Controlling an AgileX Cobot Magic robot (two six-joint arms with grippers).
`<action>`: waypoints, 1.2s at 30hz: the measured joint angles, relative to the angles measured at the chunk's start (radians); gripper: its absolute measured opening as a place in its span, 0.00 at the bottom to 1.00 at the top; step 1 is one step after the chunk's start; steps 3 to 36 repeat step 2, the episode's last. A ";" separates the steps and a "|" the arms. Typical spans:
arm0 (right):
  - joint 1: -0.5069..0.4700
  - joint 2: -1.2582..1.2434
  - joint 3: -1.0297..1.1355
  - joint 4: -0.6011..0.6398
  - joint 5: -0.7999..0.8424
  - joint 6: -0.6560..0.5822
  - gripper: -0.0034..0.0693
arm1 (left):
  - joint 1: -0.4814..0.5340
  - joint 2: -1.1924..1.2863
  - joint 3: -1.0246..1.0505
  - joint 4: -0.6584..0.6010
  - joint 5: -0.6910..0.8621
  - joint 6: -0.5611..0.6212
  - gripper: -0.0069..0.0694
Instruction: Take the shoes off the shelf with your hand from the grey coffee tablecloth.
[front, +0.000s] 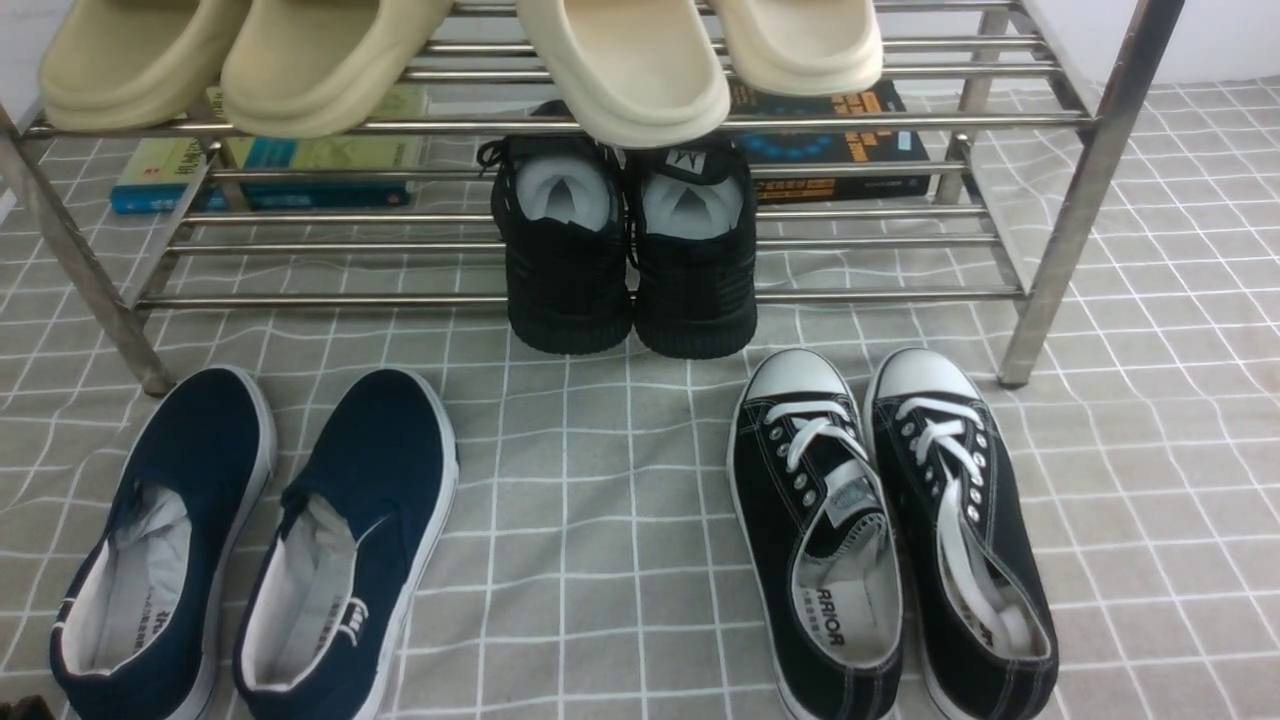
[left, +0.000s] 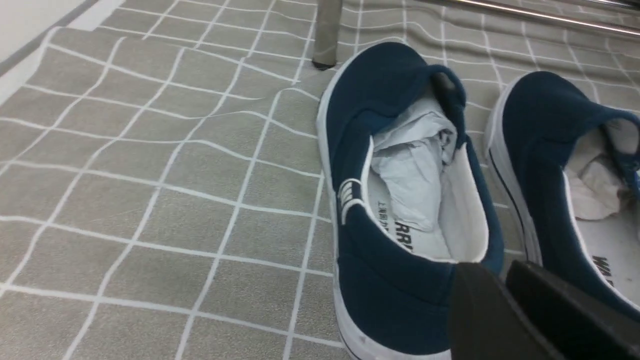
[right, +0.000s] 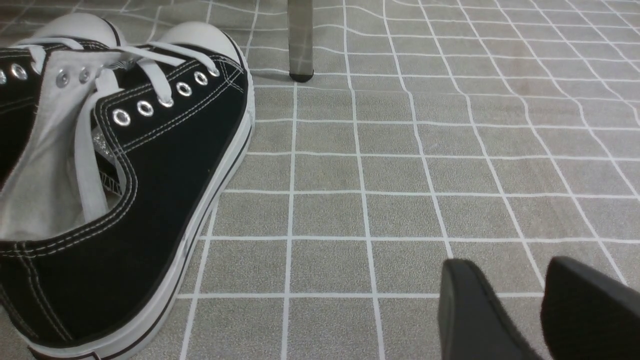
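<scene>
From the front, the blue shoes (front: 250, 540) sit on the grey cloth (front: 600, 560) in front of the shelf (front: 1060, 250), not on it. No arm shows.

The left wrist view shows the left gripper (left: 505, 295) nearly closed, holding nothing, just beside one shoe's heel.

The right wrist view shows the right gripper (right: 542, 300) open and empty. The job looks nearly done; next the arms likely pull away.

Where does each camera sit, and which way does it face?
Front: between the arms, facing the shelf; no arm shows.
Left wrist: low, behind the navy shoes; left gripper tips show, nearly closed.
Right wrist: low, beside the black lace-up sneakers; right gripper tips apart.
Shared: front and left wrist both show the navy shoes on the grey tablecloth.
</scene>
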 joint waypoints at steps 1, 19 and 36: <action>0.000 0.000 0.000 0.000 0.000 0.000 0.38 | -0.001 0.000 0.000 0.000 0.000 0.000 0.23; 0.000 0.000 0.000 0.000 0.000 0.000 0.38 | -0.001 0.000 0.000 0.000 0.000 0.000 0.23; 0.000 0.000 0.000 0.000 0.000 0.000 0.38 | -0.001 0.000 0.000 0.000 0.000 0.000 0.23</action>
